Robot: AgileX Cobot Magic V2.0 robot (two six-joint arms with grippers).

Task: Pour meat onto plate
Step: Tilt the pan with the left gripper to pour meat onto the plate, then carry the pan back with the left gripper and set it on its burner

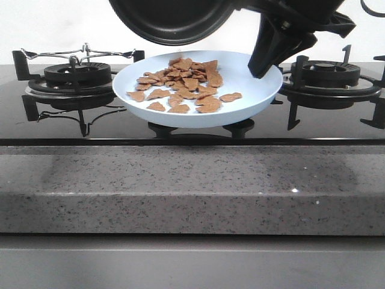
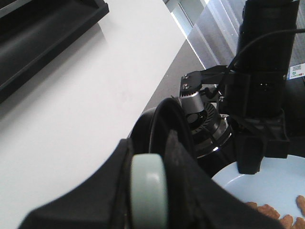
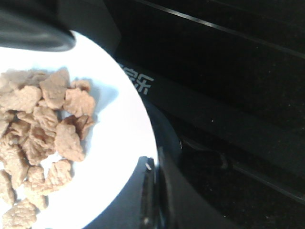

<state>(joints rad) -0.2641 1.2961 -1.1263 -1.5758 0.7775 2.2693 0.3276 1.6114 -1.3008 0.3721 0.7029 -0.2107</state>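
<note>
On the dark stovetop (image 1: 180, 123), the meat (image 1: 183, 85) lay on the plate (image 1: 252, 99), directly beneath the raised pan (image 1: 174, 21). The right tool (image 3: 155, 191) was clamped on the plate's rim; the left tool was clamped on the pan's handle.

Frying pan (image 1: 174, 21) cut off by front view's top edge; right gripper (image 3: 152, 200) visible, jaws closed on plate's rim.

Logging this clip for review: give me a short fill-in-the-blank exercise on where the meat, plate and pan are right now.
1. The meat lies on the pale blue ____.
2. The black frying pan hangs ____ the plate, tilted.
3. The right gripper has its fingers at the plate's ____.
4. On each side of the plate sits a gas ____.

Missing words: plate; above; rim; burner
</note>
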